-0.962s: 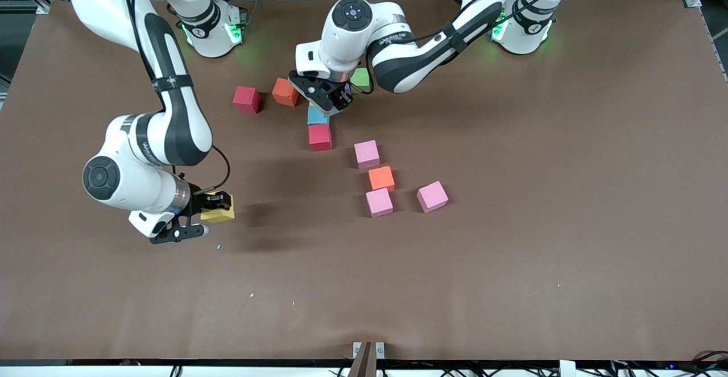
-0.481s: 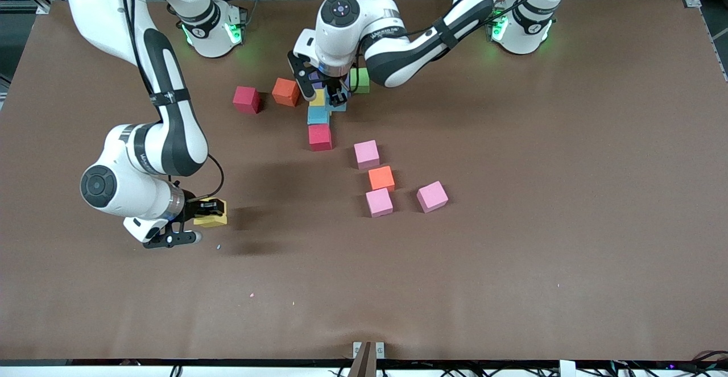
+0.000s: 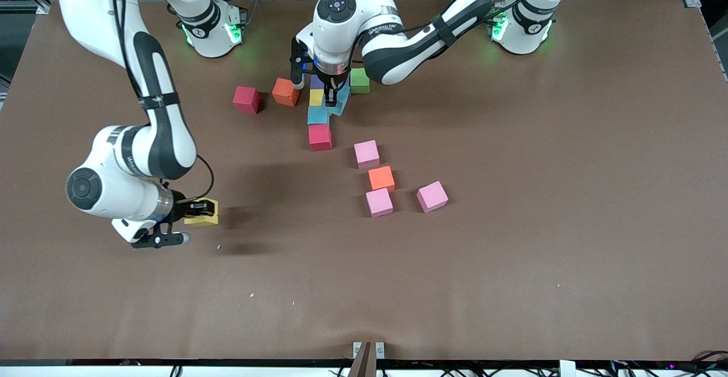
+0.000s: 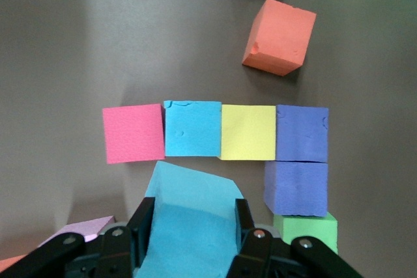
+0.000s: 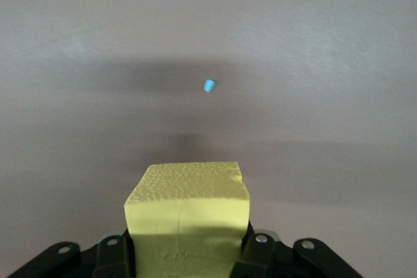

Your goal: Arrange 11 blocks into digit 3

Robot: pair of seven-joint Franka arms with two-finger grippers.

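My left gripper [image 3: 331,94] is shut on a tilted light-blue block [image 4: 193,208] and hangs over the cluster of blocks near the arms' bases. Just under it runs a row of red-pink [image 4: 133,133], blue [image 4: 192,128], yellow [image 4: 247,132] and purple [image 4: 301,133] blocks. A second purple block [image 4: 295,189] and a green one [image 4: 306,231] adjoin the purple end. An orange block [image 3: 285,92] and a red one [image 3: 246,99] lie loose beside the row. My right gripper [image 3: 193,213] is shut on a yellow block [image 5: 187,216] over bare table toward the right arm's end.
Nearer the front camera lie a pink block [image 3: 367,154], an orange one [image 3: 381,178] and two more pink ones [image 3: 379,202] [image 3: 432,196]. A tiny blue crumb [image 5: 208,86] sits on the table just past the yellow block. The table is a brown mat [image 3: 512,252].
My left gripper has turned and shifted a little toward the arms' bases, carrying the light-blue block. My right gripper has carried the yellow block toward the right arm's end of the table.
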